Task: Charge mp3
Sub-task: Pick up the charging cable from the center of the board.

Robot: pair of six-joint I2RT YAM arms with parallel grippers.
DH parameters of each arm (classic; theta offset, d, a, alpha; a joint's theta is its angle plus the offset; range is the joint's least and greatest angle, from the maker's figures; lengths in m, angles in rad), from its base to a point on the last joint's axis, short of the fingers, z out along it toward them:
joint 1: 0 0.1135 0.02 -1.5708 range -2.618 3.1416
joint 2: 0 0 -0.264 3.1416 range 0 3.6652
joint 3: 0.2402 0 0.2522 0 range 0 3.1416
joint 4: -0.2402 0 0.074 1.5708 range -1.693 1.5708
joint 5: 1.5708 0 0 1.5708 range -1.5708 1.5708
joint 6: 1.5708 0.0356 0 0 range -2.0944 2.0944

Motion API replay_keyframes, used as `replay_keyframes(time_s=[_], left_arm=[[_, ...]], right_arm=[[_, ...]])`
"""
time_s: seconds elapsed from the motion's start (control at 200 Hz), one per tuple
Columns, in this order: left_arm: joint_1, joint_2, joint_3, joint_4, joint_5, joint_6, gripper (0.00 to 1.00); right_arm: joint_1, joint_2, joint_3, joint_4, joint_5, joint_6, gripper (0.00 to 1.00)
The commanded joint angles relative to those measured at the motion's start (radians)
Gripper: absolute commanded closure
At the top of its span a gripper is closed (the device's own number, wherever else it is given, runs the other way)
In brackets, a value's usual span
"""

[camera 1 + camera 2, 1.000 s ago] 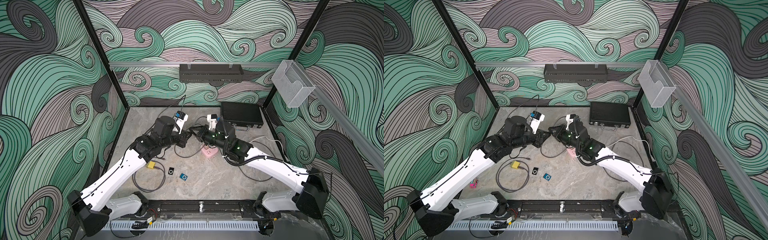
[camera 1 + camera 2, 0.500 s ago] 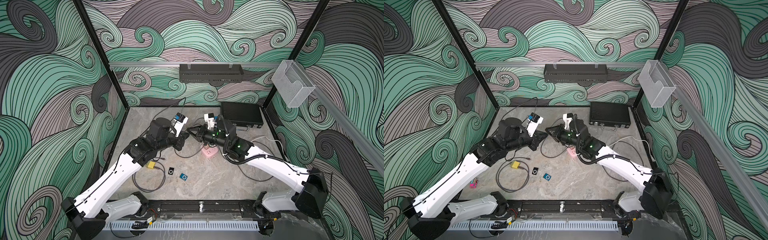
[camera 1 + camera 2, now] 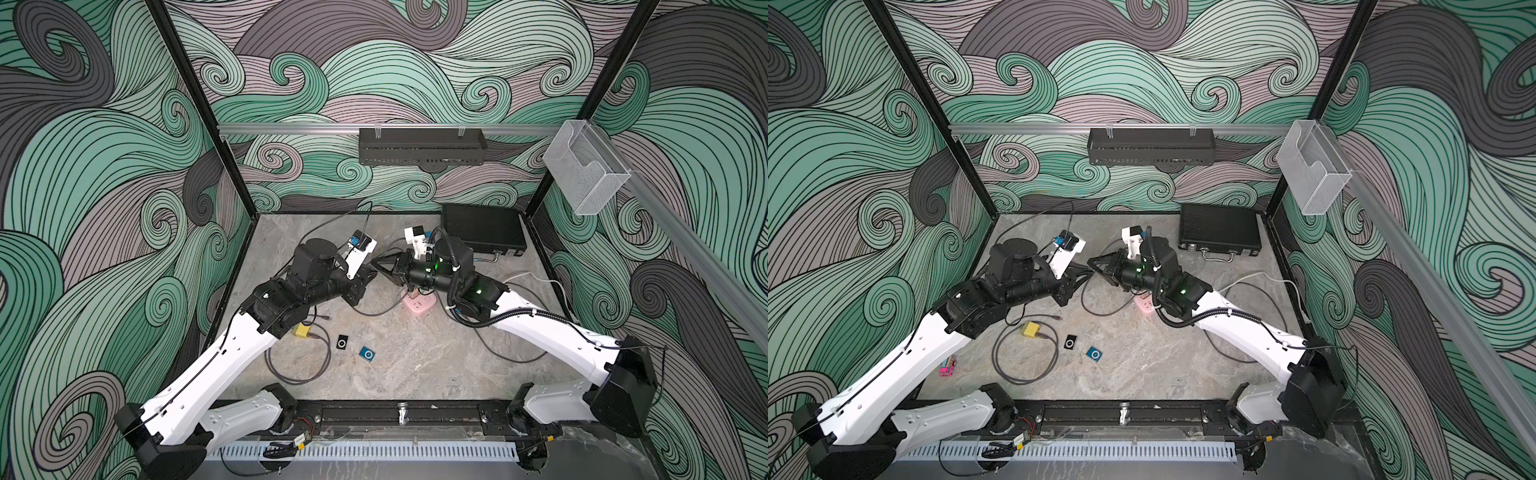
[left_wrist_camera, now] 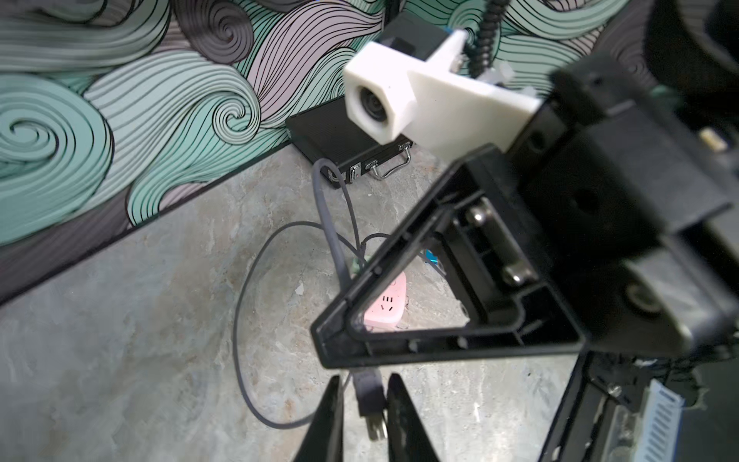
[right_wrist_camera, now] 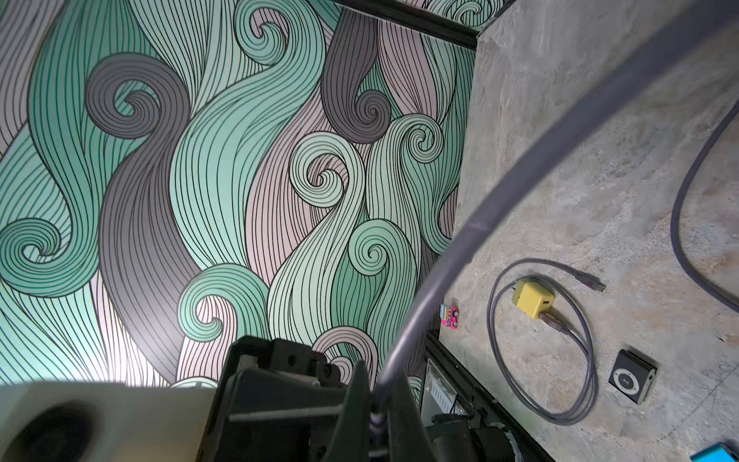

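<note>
The left arm (image 3: 232, 357) is a bit farther left now. Near the pink socket (image 3: 419, 305), the left gripper (image 4: 366, 384) is narrowly open round the plug (image 4: 370, 404), and the right gripper (image 5: 380, 380) pinches the cable (image 5: 520, 172).

No text was legible; the black mp3 player (image 5: 632, 376), well clear of the jaws, bore only a ring symbol.

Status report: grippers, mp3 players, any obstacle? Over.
Right gripper shut on thin grey cable; left gripper open around its USB plug. Small black mp3 player and blue mp3 player lie uncabled on table. Yellow cube charger with looped cable beside them.
</note>
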Motion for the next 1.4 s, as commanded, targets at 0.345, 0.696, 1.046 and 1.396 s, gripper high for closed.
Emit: replay_keyframes(time_s=[0.345,0.696,1.046,1.396], left_arm=[[0.031,-0.171,-0.019,-0.132,-0.164,-0.116,0.59],[0.034,-0.183,-0.146,-0.139,-0.049,-0.282,0.60],[0.035,0.075,-0.189,-0.377,0.045,-0.686,0.61],[-0.021,0.147,-0.403,-0.264,0.023,-1.170,0.59]], right_arm=[[-0.035,-0.224,-0.101,-0.131,0.254,-0.253,1.00],[-0.083,-0.267,-0.213,-0.067,0.231,-0.321,1.00],[-0.067,-0.335,-0.326,-0.183,0.357,-0.466,1.00],[-0.017,-0.347,-0.322,-0.219,0.447,-0.564,1.00]])
